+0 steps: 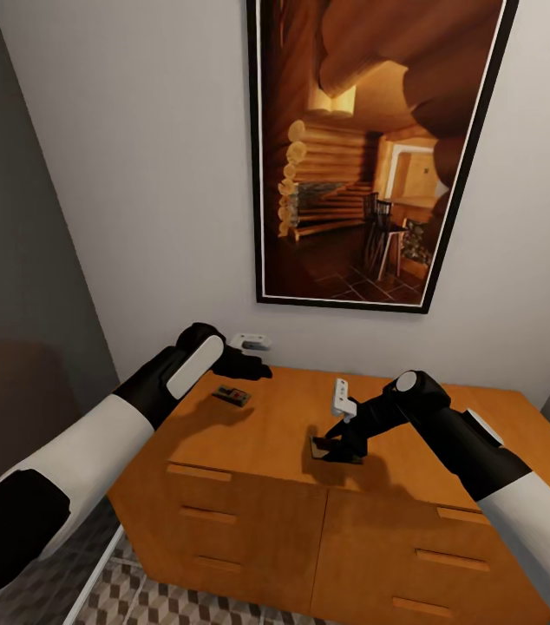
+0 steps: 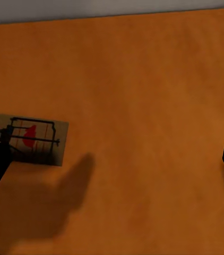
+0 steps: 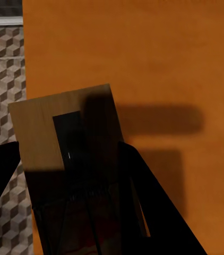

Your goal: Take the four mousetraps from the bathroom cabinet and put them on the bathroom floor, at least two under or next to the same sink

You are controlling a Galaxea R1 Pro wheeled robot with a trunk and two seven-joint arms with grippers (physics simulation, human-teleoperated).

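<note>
item: mousetrap [image 3: 64, 143] above the cabinet [image 1: 292, 417] top, near front edge, gripped between the right gripper [image 1: 337, 444] jaws, long axis running along the fingers. second mousetrap [image 1: 232, 397] lies far left, just below the left gripper [image 1: 253, 369], whose jaws stand wide, nearer arm for it

No text, label, brand, number or sign could be read anywhere. The red mark on the mousetrap [image 2: 31, 140] lying on the cabinet [image 1: 292, 417] top was a plain patch, without letters.
</note>
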